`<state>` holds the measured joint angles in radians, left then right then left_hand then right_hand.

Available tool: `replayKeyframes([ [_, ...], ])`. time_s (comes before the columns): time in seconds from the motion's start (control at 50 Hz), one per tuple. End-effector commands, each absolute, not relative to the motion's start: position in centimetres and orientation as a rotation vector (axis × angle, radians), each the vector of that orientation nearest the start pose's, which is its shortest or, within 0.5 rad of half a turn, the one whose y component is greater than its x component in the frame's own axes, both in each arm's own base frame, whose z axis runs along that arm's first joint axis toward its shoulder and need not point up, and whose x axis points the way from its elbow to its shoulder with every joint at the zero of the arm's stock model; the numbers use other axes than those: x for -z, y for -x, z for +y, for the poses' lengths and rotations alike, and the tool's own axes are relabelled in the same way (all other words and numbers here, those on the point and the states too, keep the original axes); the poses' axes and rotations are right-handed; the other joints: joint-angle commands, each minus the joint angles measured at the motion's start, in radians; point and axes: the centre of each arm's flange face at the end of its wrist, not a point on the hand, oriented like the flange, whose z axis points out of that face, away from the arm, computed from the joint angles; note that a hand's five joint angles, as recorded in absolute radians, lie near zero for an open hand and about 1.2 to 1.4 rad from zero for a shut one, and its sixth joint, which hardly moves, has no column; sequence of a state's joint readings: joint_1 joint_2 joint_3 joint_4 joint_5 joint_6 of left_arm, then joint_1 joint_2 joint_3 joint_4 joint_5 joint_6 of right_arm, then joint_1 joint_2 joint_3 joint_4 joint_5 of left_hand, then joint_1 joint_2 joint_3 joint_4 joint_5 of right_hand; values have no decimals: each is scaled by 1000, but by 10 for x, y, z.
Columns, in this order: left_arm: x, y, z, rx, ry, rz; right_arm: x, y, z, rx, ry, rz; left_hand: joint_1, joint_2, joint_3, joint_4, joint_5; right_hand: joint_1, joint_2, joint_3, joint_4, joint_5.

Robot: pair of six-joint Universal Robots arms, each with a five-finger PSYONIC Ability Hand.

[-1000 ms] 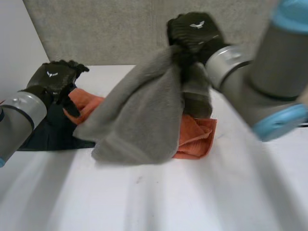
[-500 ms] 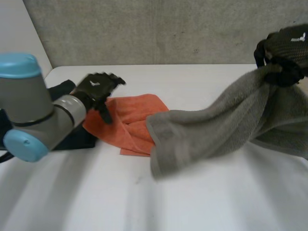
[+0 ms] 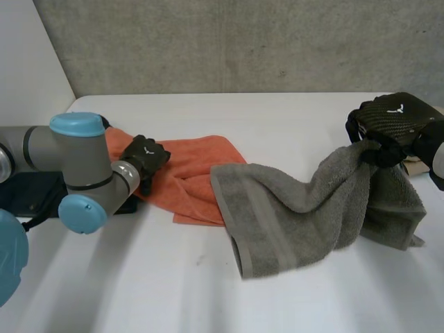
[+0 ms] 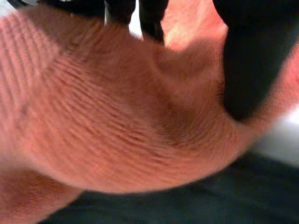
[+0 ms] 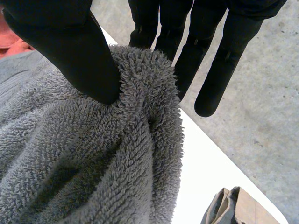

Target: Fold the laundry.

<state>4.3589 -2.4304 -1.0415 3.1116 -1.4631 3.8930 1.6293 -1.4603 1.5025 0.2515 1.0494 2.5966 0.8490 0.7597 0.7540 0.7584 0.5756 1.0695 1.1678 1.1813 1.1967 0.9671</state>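
A grey towel (image 3: 291,208) trails across the table from the middle toward the right. My right hand (image 3: 390,125) holds its bunched end up off the table at the right. In the right wrist view the thumb (image 5: 70,46) pinches a fold of the grey towel (image 5: 93,154) against the fingers (image 5: 187,51). An orange towel (image 3: 198,173) lies crumpled left of the middle. My left hand (image 3: 146,158) rests on its left part. In the left wrist view a ridge of orange towel (image 4: 117,116) bulges between the thumb (image 4: 245,60) and the fingers (image 4: 149,16).
A dark garment (image 3: 35,194) lies under my left arm at the table's left edge, and it shows below the orange cloth as the dark garment (image 4: 196,200). A tan folded item (image 5: 233,207) sits by the right edge. A concrete wall stands behind the table.
My right hand has carried the grey towel from the middle to the right and lowered it, uncovering the orange towel. My left hand has come down onto the orange towel and its fingers have curled.
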Motion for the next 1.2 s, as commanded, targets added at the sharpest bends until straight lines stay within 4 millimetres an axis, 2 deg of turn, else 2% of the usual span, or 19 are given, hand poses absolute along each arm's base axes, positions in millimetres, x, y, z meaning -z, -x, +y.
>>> replayKeyframes([
  [0.02,-154,282,-393,1809,-1233,1866,-276,-197,-281,1827,1145,2100,547,637,642,638,646,327,228,215,200,255],
  [0.08,-194,276,-411,1935,-1099,1742,-276,-198,-281,1830,1145,2097,547,637,642,638,646,327,228,215,200,255],
  [0.1,-232,265,-426,2036,-967,1633,-279,-199,-280,1840,1147,2089,547,637,642,638,646,327,228,215,200,255],
  [0.16,-293,238,-442,2162,-720,1497,-281,-200,-280,1849,1150,2084,547,637,642,638,646,327,228,215,200,255],
  [0.18,-327,218,-449,2217,-554,1425,-282,-199,-280,1856,1149,2084,547,637,642,638,646,327,228,215,200,255],
  [0.26,-377,172,-460,2221,-294,1306,-285,-202,-278,1860,1155,2073,547,637,642,638,646,327,228,215,200,255],
  [0.32,-387,151,-464,2171,-222,1281,-284,-204,-277,1855,1154,2068,547,637,642,638,646,327,228,215,200,255],
  [0.38,-379,134,-470,2106,-193,1314,-283,-207,-275,1842,1158,2060,547,637,642,638,646,327,228,215,200,255],
  [0.46,-345,135,-473,2054,-278,1437,-279,-212,-272,1817,1168,2052,510,599,605,600,609,327,228,215,200,255],
  [0.48,-328,141,-470,2048,-347,1500,-278,-214,-271,1811,1169,2052,7,96,102,97,105,327,228,215,200,255],
  [0.54,-296,159,-459,2047,-506,1610,-277,-216,-269,1803,1172,2050,-674,-585,-579,-584,-576,327,228,215,200,255],
  [0.76,-189,209,-404,1954,-948,1998,-269,-218,-265,1775,1184,2057,-674,-585,-579,-584,-576,327,228,215,200,255],
  [0.92,-136,210,-422,1854,-985,2098,-262,-223,-262,1750,1200,2053,-652,-562,-557,-561,-553,327,228,215,200,255],
  [0.98,-129,207,-429,1828,-973,2122,-260,-223,-261,1747,1203,2055,-264,-175,-169,-174,-166,327,228,215,200,255],
  [1.02,-127,202,-435,1802,-955,2135,-258,-223,-261,1750,1203,2061,460,549,555,550,559,327,228,215,200,255],
  [1.04,-130,200,-438,1801,-939,2129,-258,-223,-262,1753,1202,2061,546,636,641,637,645,327,228,215,200,255],
  [1.14,-183,173,-449,1864,-675,2002,-257,-223,-263,1770,1209,2065,547,637,642,638,646,327,228,215,200,255],
  [1.16,-210,162,-453,1940,-532,1915,-257,-222,-263,1775,1211,2067,547,637,642,638,646,327,228,215,200,255],
  [1.2,-236,149,-458,2023,-386,1806,-257,-222,-263,1775,1213,2066,547,637,642,638,646,327,228,215,200,255],
])
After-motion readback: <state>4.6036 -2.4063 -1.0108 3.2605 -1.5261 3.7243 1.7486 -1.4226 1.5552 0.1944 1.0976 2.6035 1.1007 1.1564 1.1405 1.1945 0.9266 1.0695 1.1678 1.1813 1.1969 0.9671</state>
